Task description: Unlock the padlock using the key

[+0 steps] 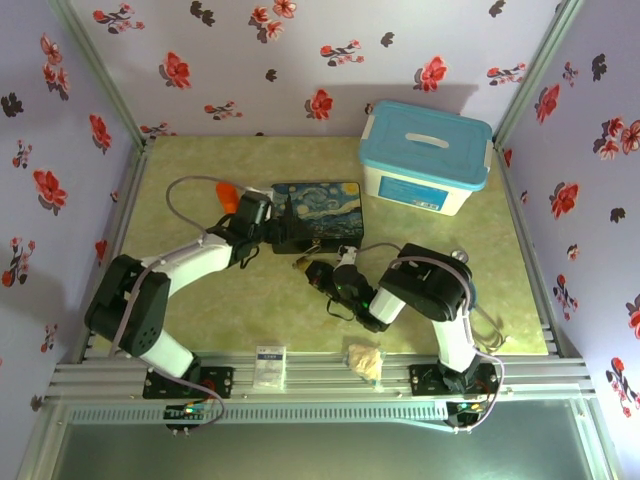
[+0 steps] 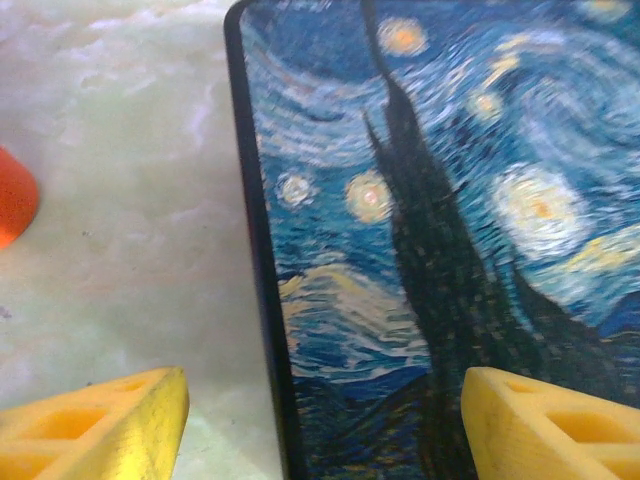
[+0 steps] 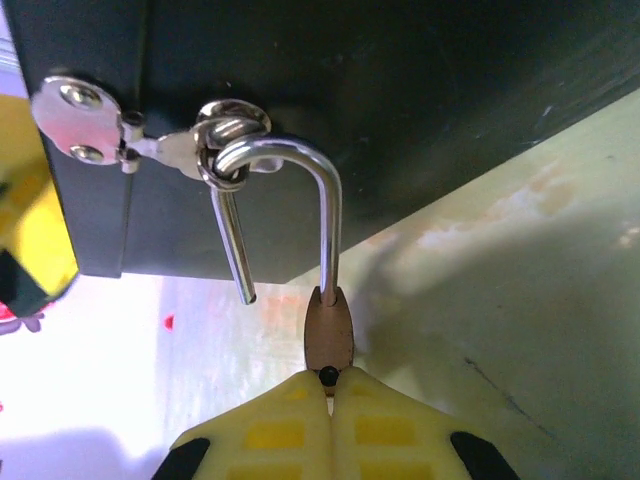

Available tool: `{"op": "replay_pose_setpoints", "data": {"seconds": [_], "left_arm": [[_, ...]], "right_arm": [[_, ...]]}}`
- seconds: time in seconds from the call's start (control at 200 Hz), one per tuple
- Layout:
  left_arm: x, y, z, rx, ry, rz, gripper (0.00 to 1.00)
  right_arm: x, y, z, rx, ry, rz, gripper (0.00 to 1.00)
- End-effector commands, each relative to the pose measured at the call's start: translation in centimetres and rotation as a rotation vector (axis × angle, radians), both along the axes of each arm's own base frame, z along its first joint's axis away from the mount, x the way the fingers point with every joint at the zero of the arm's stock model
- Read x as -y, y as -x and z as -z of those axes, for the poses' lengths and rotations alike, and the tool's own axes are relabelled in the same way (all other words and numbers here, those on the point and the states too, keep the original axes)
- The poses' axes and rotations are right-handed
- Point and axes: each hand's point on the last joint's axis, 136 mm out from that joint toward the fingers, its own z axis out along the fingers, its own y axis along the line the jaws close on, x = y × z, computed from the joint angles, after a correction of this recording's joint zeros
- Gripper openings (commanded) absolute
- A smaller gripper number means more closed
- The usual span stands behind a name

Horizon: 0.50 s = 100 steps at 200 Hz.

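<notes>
The brass padlock (image 3: 328, 335) hangs from the metal latch (image 3: 130, 150) on the dark front of the painted box (image 3: 400, 100). One leg of its silver shackle (image 3: 300, 155) enters the body; the other ends free in the air beside it. My right gripper (image 3: 330, 385) is shut just below the padlock, with the small dark key (image 3: 328, 375) pinched between its fingertips at the padlock's underside. From above, the padlock (image 1: 303, 265) sits at the box's near edge. My left gripper (image 2: 325, 430) is open and straddles the left edge of the box lid (image 2: 450, 200).
An orange object (image 1: 228, 193) lies left of the box. A white bin with a blue lid (image 1: 425, 155) stands at the back right. A white card (image 1: 270, 365) and a crumpled scrap (image 1: 365, 360) rest on the front rail. Floral walls surround the table (image 1: 250, 310).
</notes>
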Motion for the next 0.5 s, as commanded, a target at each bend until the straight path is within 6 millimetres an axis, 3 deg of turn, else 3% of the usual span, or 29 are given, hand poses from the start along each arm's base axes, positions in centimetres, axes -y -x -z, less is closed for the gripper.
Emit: {"op": "replay_pose_setpoints", "data": {"seconds": [0.0,0.175,0.315,0.495], "left_arm": [[-0.7,0.2,1.3,-0.018,-0.081,-0.002,0.72],[-1.0,0.7,2.6,-0.035,-0.091,-0.004,0.68],[-1.4,1.1,3.2,-0.045,-0.103,-0.009,0.65],[-2.2,1.1,3.7,-0.064,-0.111,-0.043,0.62]], "right_arm": [[0.7,-0.7,0.2,-0.015,-0.039,0.088,0.04],[0.9,-1.7,-0.1,-0.022,-0.136,0.158,0.03],[1.1,-2.2,-1.2,0.020,-0.119,0.180,0.02],[3.3,-2.6,-1.5,0.039,-0.109,0.260,0.02]]}}
